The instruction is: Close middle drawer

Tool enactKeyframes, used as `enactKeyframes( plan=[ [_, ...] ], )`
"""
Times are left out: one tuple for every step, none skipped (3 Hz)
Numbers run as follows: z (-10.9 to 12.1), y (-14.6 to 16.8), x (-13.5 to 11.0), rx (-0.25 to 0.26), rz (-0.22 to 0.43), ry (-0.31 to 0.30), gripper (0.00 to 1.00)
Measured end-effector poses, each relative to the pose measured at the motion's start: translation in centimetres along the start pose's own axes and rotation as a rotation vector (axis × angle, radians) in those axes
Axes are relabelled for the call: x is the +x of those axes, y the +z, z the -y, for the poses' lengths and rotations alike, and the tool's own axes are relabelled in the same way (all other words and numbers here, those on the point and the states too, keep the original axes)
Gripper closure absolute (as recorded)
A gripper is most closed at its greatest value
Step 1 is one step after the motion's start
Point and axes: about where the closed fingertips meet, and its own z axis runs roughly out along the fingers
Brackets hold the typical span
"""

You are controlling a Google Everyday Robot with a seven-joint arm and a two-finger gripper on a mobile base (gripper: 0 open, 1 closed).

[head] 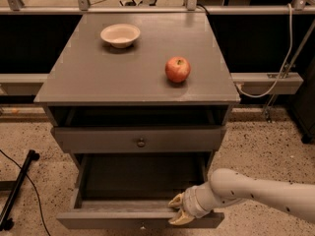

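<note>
The grey cabinet stands in the middle of the view, its flat top serving as a counter [98,77]. On the counter, a pale bowl [120,35] sits toward 11 o'clock, and a red apple [177,69] rests toward 3 o'clock, well apart from the bowl.

Below the counter, the uppermost drawer [98,140] stands out a little from the cabinet, its round brass knob [141,142] at centre. The middle drawer [108,220] is at 6 o'clock in the view, pulled far out so that its deep grey box lies open to the camera; its wide front runs along the bottom edge of the picture.

The gripper [178,209] is at 5 o'clock, at the right part of the middle drawer's front, on a white arm [256,195] that comes in from the right edge. Its tan fingers [175,200] are spread apart, one just above the top edge of the front and the other lower, over its outer face.

On the speckled floor [29,136] at 8 o'clock lies a black stand [17,193]. A white cable [288,48] hangs at 2 o'clock.
</note>
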Motion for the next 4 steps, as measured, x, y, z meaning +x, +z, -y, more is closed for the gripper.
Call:
enactKeyframes(
  plan=[
    [0.0,0.0,0.0,0.0,0.0,0.0,1.0],
    [0.01,0.0,0.0,0.0,0.0,0.0,0.98],
    [0.01,0.0,0.0,0.0,0.0,0.0,0.96],
    [0.03,0.0,0.0,0.0,0.0,0.0,0.71]
  ],
)
